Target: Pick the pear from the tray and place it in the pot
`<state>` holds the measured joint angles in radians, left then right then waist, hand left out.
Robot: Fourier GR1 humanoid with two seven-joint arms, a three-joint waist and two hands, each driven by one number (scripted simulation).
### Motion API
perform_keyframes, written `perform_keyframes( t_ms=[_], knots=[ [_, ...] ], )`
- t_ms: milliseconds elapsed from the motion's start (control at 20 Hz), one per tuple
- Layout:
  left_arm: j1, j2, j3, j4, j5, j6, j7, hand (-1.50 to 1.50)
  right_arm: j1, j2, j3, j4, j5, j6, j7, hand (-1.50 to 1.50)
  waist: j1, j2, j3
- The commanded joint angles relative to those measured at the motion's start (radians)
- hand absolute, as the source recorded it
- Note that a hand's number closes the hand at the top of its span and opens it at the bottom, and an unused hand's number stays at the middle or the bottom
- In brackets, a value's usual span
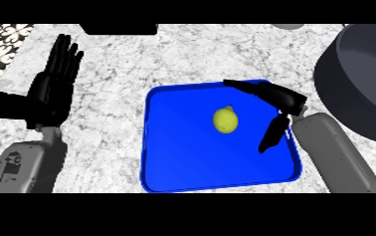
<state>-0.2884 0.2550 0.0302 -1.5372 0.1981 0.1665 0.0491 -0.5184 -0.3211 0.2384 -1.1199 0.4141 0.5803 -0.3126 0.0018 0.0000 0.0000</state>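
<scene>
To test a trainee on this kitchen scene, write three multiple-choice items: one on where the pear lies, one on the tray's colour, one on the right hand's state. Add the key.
1. Where does the pear lie?
A. in a bowl
B. on the tray
C. in a sink

2. What colour is the tray?
A. red
B. blue
C. green

3. What is the state of the right hand?
A. open beside the pear
B. shut on the pear
C. out of view

Key:
1 B: the pear sits near the tray's middle.
2 B: its floor and rim are blue.
3 A: its fingers are spread to the right of the pear, and a gap shows between them and the fruit.
</scene>
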Motion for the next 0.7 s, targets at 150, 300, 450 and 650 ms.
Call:
perform_keyframes(
  t_ms=[150,300,450,650],
  knots=[
    [0.044,-0.020,0.020,0.002,-0.017,-0.028,-0.043,0.00,0.012,0.081,0.019,-0.051,0.095,-0.021,0.140,-1.50,0.001,-0.001,0.000],
    [0.040,-0.032,0.023,-0.036,-0.035,-0.015,0.006,0.00,-0.011,0.085,-0.010,0.093,0.149,-0.050,0.025,-1.50,0.004,0.001,0.000],
    [-0.008,0.005,0.075,0.078,-0.012,-0.076,-0.053,0.00,-0.072,0.137,-0.019,0.200,0.171,-0.091,-0.001,-1.50,0.007,0.003,0.000],
    [-0.009,-0.022,0.052,0.018,-0.052,-0.043,0.009,0.00,-0.060,0.170,-0.024,0.178,0.203,-0.084,-0.004,-1.50,0.003,0.001,0.000]
  ],
)
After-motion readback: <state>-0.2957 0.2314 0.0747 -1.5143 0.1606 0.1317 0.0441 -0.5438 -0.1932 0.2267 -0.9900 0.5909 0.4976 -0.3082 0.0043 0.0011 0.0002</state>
